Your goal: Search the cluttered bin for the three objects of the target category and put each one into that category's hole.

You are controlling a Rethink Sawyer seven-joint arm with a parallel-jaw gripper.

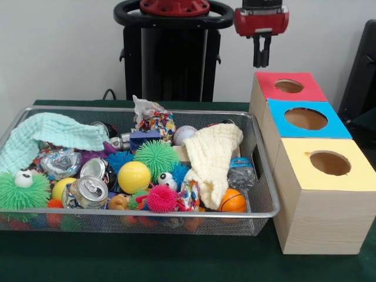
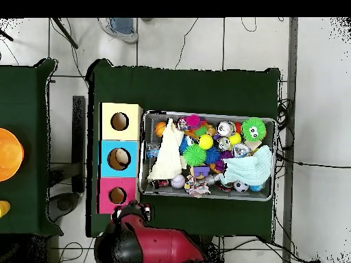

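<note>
surface [image 1: 176,258]: dark green cloth, carrying everything
second surface [image 2: 20,89]: dark green, apart at the overhead view's left edge
orange round thing [image 2: 9,154]: lying on that second surface
floor [image 2: 315,103]: pale tiles, cables trailing across

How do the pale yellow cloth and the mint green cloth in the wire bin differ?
The pale yellow cloth lies in a long strip near the bin's end beside the boxes, running front to back; the mint green cloth spreads wide over one end's corner. The yellow one looks finely textured, the green one ribbed. Both are soft cloths draped over the toys.
</note>
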